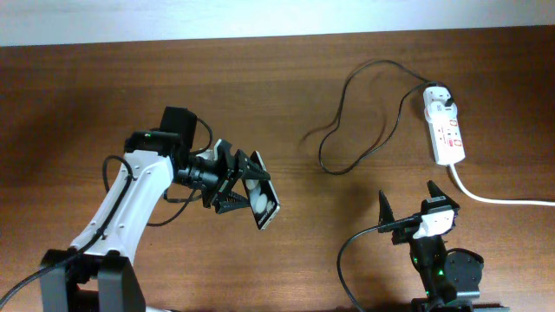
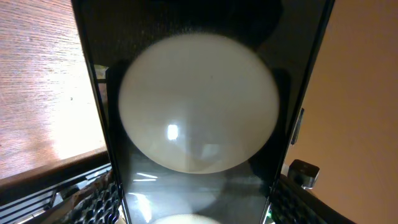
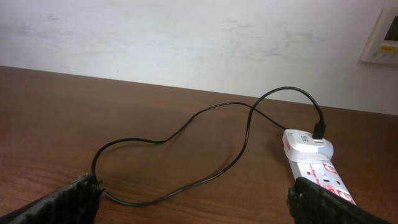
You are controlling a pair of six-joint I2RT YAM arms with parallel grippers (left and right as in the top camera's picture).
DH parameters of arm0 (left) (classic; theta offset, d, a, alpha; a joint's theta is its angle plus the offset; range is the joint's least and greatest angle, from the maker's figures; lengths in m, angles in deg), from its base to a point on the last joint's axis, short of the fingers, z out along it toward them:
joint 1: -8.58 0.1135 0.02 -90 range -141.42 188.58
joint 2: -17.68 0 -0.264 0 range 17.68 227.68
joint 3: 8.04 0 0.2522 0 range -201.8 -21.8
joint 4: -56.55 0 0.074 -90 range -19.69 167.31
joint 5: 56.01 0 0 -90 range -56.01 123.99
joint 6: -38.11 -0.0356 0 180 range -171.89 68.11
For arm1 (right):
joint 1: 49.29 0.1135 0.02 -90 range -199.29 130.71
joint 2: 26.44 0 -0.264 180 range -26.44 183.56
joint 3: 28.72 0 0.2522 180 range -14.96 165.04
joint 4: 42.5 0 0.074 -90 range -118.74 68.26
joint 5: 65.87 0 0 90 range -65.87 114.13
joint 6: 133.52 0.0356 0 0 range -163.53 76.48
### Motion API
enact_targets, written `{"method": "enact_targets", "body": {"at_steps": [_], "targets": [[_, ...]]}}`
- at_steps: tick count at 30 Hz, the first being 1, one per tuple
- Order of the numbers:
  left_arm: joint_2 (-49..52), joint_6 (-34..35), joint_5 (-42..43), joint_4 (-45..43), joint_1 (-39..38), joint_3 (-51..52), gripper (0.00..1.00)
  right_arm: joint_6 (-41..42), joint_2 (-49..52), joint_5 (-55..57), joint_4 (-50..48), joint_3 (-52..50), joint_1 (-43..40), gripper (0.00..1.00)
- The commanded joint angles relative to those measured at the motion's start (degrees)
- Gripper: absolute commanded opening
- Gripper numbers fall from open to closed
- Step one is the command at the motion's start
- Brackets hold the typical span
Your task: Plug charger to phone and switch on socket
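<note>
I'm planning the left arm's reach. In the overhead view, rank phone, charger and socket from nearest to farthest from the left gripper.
1. phone: held in the left gripper, left of centre.
2. charger: its black loop lies mid-table, further right.
3. socket: far right, toward the back.

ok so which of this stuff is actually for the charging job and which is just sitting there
For the job:
- phone, held in the left gripper
- charger, its white head already on the socket
- right gripper, open and empty

Just there:
- beige wall panel
- table
</note>
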Motion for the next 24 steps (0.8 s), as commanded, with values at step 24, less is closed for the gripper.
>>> {"method": "enact_targets", "body": {"at_steps": [24], "targets": [[-0.5,5.9,3.6,-13.2,0.6,-0.2,0.54,30.9,23.4,-36.2,13.4,27.9,0.4,1.00]]}}
